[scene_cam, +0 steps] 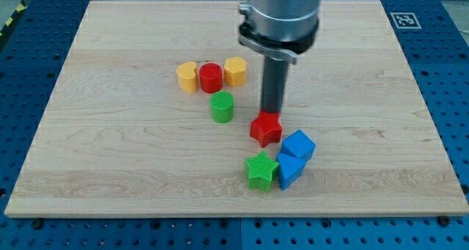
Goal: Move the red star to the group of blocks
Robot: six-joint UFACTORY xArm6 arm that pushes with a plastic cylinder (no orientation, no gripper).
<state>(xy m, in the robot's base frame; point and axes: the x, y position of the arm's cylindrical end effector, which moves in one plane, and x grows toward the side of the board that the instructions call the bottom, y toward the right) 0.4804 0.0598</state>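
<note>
The red star [265, 129] lies right of the board's middle. My tip [271, 114] is at the star's upper edge, touching or nearly touching it. Below the star are a green star [261, 170], a blue cube [298, 145] and a second blue block [288, 168] set close together. Up and to the left is another group: a yellow block [187, 77], a red cylinder [211, 78] and a yellow hexagon-like block [235, 71] in a row, with a green cylinder [222, 106] just below them.
The wooden board [110, 169] lies on a blue perforated table. A black-and-white marker [404, 20] sits at the board's top right corner. The arm's grey body [282, 15] hangs above the board's upper middle.
</note>
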